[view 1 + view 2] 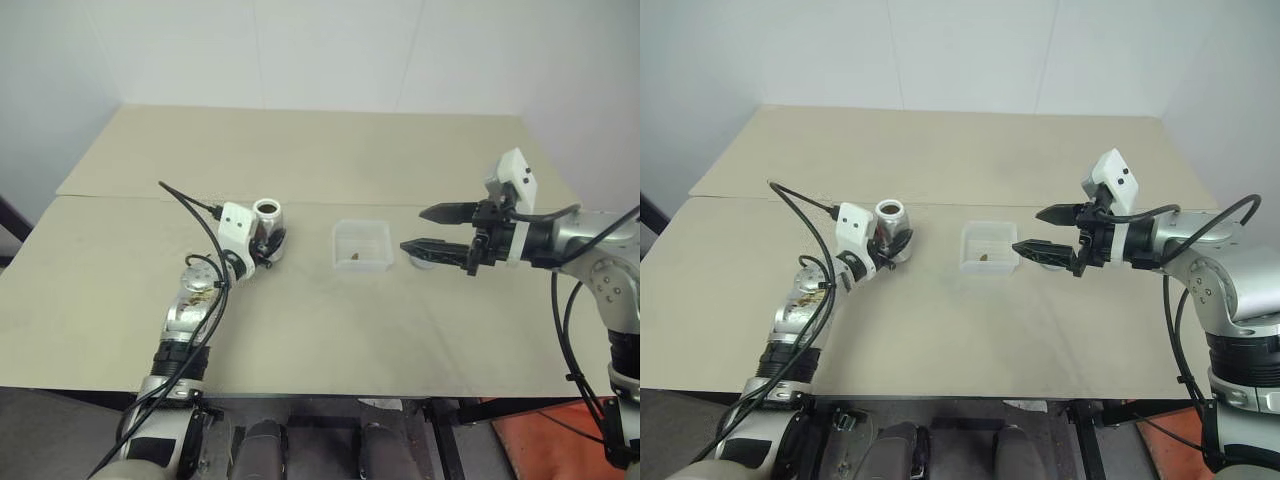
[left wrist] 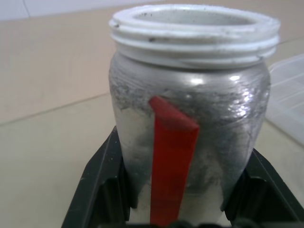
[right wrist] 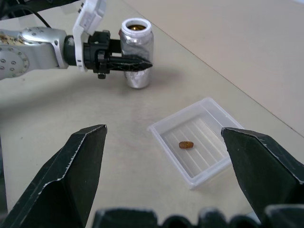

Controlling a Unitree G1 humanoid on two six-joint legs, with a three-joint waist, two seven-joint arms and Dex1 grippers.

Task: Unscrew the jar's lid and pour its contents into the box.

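Left gripper [image 1: 268,243] is clamped on the upright, lidless jar [image 1: 268,226]; the box [image 1: 361,245] sits nearby, between both grippers.

Scuffed silvery jar [image 2: 190,123] with white plastic threaded rim, clear ribbed plastic box [image 3: 197,142], matt beige table [image 1: 300,320].

On the surface [image 1: 300,330] the jar [image 1: 268,228] stands upright at the left, gripped by the left hand [image 1: 262,243]. The box [image 1: 361,246] lies to its right, apart from it, with the contents [image 3: 186,144] inside. The lid [image 1: 421,262] sits just right of the box, below the right hand [image 1: 422,229].
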